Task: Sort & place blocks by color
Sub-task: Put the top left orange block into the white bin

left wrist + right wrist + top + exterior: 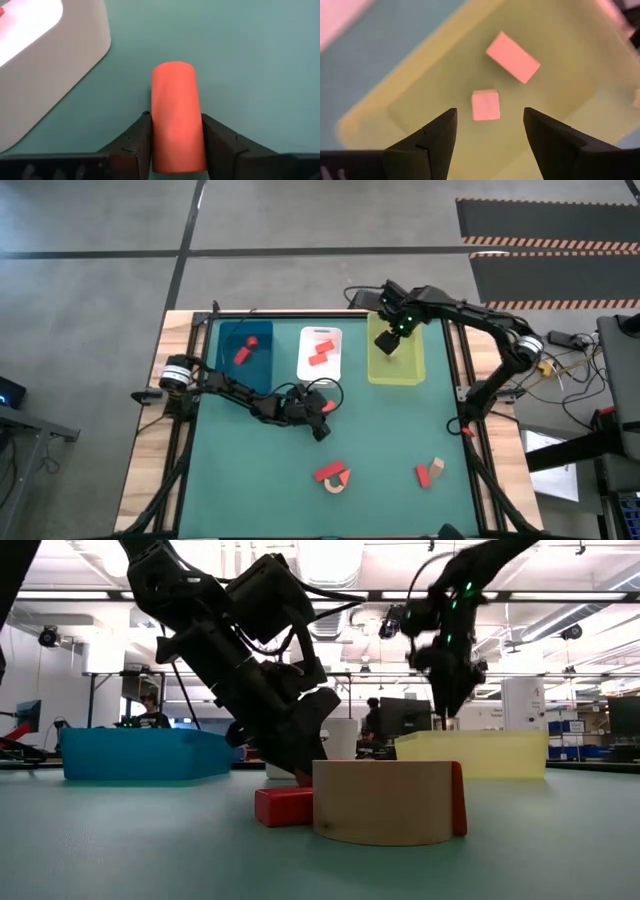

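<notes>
A red block with a rounded far end lies on the green table between the fingers of my left gripper, which sits near the table's middle, just in front of the white tray. My right gripper hangs open and empty above the yellow-green tray. Below it a pinkish-red cube and a pinkish-red brick rest on the tray's floor. Red blocks lie in the blue tray and in the white tray. My left gripper pinches the red block's two long sides between its two fingers, at the end nearer the wrist. The fingers come slanting down from the table's left and run along the block's length. The block lies flat on the table.
A tan arch with a red block beside it lies near the front edge. A red and a tan block lie to the right of them. In the low view the arch stands in front of my left arm.
</notes>
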Controlling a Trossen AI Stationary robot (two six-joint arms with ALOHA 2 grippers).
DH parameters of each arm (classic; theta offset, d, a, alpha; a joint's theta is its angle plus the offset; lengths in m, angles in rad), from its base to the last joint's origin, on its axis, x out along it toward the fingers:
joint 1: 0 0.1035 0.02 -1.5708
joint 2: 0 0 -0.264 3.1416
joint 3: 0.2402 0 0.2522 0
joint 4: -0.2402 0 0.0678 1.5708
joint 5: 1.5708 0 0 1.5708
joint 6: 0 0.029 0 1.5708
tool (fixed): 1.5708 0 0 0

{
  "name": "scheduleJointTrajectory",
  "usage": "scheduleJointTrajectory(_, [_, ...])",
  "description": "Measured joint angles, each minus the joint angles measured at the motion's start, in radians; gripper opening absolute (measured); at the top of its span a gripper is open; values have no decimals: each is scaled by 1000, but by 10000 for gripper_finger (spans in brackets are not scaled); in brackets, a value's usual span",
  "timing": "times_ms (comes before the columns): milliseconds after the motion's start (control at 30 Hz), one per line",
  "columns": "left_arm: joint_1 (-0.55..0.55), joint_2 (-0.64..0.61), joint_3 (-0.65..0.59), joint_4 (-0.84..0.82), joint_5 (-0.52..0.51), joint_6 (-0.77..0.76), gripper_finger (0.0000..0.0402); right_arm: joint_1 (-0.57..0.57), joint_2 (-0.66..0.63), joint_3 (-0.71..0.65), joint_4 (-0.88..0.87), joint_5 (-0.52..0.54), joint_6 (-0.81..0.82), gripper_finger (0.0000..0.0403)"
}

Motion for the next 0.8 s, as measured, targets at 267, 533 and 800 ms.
scheduleJointTrajectory(267, [-17, -78, -3, 5, 7, 96, 120, 137, -234, -24, 144, 0, 48, 219])
scheduleJointTrajectory(533, [-80, -281, -37, 120, -44, 367, 124, 389, -414, -147, 496, -1, 25, 219])
scheduleJointTrajectory(800, [-136, -466, -194, 503, -54, 586, 126, 599, -503, -382, 998, -2, -100, 219])
